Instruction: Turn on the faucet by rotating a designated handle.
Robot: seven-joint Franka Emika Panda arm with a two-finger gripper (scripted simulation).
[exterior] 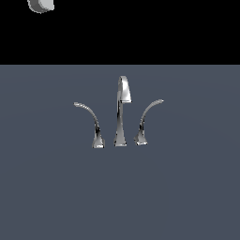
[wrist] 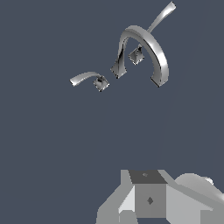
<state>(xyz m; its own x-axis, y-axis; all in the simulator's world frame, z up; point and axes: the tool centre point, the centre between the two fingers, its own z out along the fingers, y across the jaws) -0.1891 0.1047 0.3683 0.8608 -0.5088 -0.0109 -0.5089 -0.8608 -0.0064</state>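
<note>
The chrome faucet (exterior: pixel 122 112) stands in the middle of the dark grey floor, its tall central spout bent over at the head. The handle (exterior: pixel 89 115) is the thin arched lever on the exterior view's left, rising from a narrow pointed base. A mirror-image lever (exterior: pixel 146 117) with a similar base stands on the exterior view's right. In the wrist view the faucet (wrist: pixel 146 41) lies well ahead of me, with the handle (wrist: pixel 85 78) beside it. Only the grey body of my gripper (wrist: pixel 148 197) shows; its fingertips are out of the picture. It is far from the handle and touches nothing.
A grey piece of my arm (exterior: pixel 41 4) shows at the exterior view's top left corner, high above and far from the faucet. The flat grey floor (exterior: pixel 187 187) spreads around the faucet; beyond its far edge is black background.
</note>
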